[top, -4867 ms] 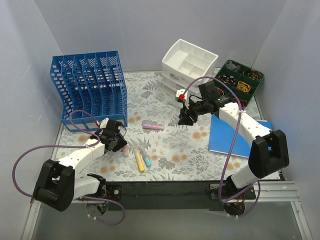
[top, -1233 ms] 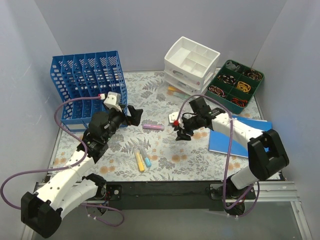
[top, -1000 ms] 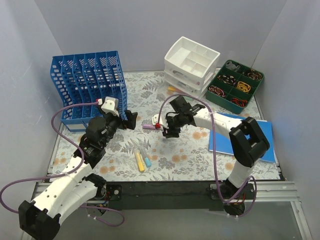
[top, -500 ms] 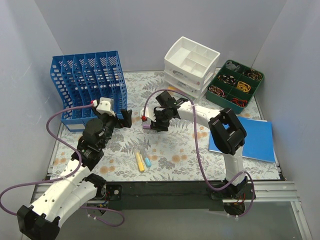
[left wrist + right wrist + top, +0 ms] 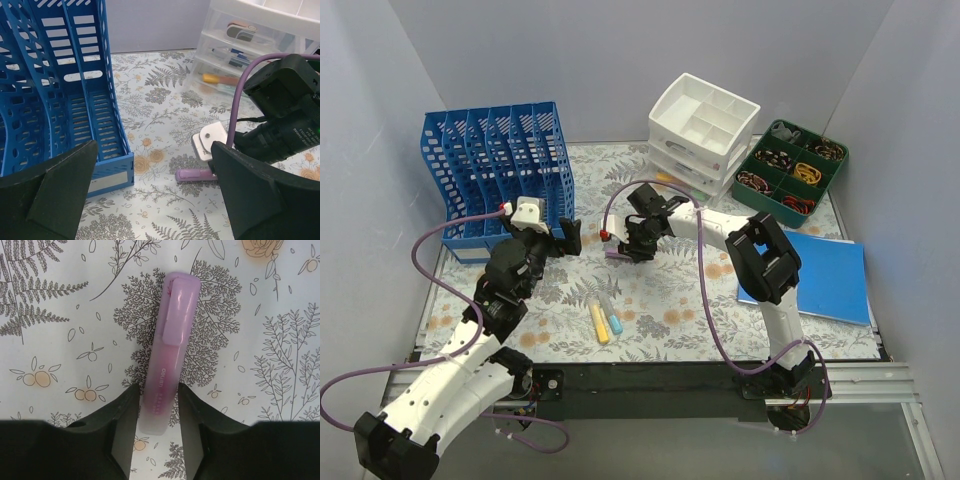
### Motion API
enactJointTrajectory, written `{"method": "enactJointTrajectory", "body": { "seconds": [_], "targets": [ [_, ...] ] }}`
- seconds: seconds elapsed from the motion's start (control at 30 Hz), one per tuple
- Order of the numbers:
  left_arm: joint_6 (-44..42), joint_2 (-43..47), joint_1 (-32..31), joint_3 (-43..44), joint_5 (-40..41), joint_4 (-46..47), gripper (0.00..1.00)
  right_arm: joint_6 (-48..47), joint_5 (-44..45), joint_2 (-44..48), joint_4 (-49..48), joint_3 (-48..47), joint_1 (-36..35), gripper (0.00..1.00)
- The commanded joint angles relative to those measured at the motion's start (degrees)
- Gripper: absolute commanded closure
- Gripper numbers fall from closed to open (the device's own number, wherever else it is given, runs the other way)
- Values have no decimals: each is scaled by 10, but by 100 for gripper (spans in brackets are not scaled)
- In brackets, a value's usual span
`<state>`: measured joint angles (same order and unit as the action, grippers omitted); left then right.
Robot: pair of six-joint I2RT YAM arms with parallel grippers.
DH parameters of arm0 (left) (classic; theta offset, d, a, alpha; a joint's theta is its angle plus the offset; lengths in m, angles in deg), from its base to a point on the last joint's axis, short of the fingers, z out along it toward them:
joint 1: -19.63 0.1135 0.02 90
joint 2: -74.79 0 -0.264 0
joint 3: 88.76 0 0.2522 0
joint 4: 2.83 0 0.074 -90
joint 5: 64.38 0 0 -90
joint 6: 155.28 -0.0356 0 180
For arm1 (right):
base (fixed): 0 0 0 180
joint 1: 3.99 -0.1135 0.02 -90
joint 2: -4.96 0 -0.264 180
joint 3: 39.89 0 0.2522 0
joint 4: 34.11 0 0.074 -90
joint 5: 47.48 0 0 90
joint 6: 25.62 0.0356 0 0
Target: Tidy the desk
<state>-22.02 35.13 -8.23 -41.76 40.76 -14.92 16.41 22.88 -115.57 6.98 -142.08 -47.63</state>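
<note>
The flowery desk [image 5: 670, 290] lies flat in front of both arms, and near its middle a purple pen [image 5: 167, 355] lies between the fingers of the right gripper [image 5: 159, 400], maybe squeezed, I cannot tell, while the left gripper [image 5: 154, 150] hangs wide open beside the blue file rack [image 5: 500, 170].

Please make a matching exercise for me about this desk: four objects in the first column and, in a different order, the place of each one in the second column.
Column 1
1. blue slotted plastic file rack
2. pale purple plastic highlighter pen
3. dark green plastic compartment tray
4. flat blue notebook

Column 2
A. far right corner of the flower-print desk
B. between the two fingers of the right hand
C. far left corner of the desk
D. near right part of the desk, lying flat

Pairs: 1-C, 2-B, 3-A, 4-D
</note>
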Motion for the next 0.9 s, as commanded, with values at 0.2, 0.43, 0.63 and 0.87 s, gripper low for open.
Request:
{"method": "enactJointTrajectory", "body": {
  "seconds": [0.2, 0.43, 0.63, 0.87],
  "targets": [
    [-9, 11, 3, -3, 11, 5, 2, 16, -9, -17, 26, 0, -3, 78],
    [-11, 13, 2, -3, 11, 6, 2, 20, -8, 18, 36, 11, -2, 95],
    [-11, 15, 3, -3, 10, 6, 2, 15, 14, 71, 52, 11, 0, 99],
    [-12, 13, 3, -3, 9, 6, 2, 15, 44, 101, 55, 3, 28, 99]
  ]
}}
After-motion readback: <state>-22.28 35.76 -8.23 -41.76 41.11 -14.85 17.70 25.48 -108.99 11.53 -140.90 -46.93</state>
